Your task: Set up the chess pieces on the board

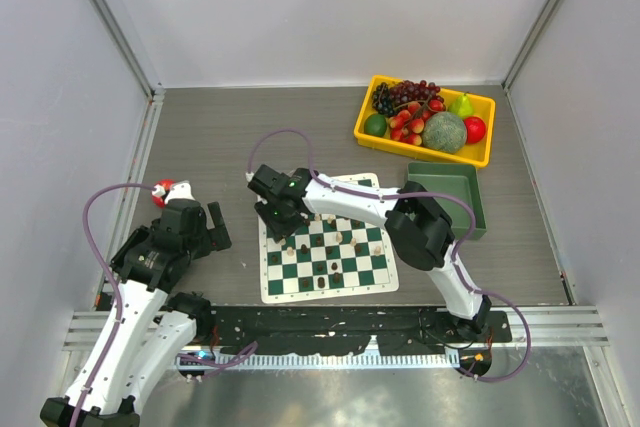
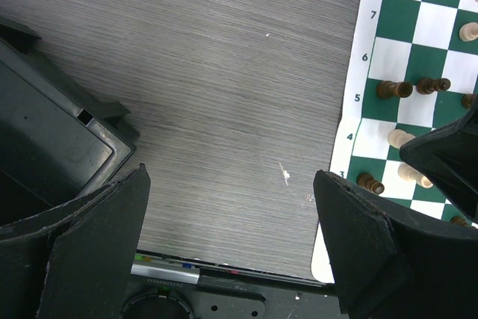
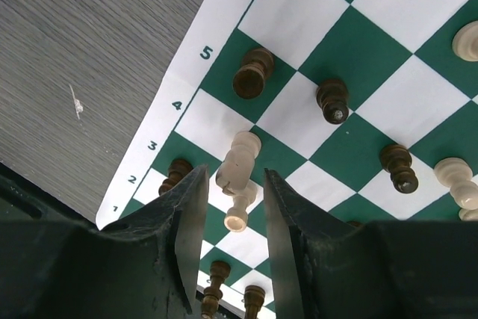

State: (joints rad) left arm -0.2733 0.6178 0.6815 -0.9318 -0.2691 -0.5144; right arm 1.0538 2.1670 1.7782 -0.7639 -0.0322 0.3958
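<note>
The board (image 1: 270, 287) lies in the middle of the table, with cream and dark chess pieces scattered on its squares. My right gripper (image 1: 283, 222) hangs over the board's left columns. In the right wrist view its jaws (image 3: 233, 177) stand on either side of a tilted cream piece (image 3: 240, 160), with a small gap on each side; a second cream piece (image 3: 239, 213) lies just beneath. Dark pieces (image 3: 252, 72) stand nearby. My left gripper (image 2: 231, 184) is wide open over bare table left of the board (image 2: 366, 35), holding nothing.
A yellow tray (image 1: 420, 152) of toy fruit stands at the back right, with a plain green bin (image 1: 470, 209) in front of it. A small red object (image 1: 162, 189) lies behind the left arm. Side walls enclose the table.
</note>
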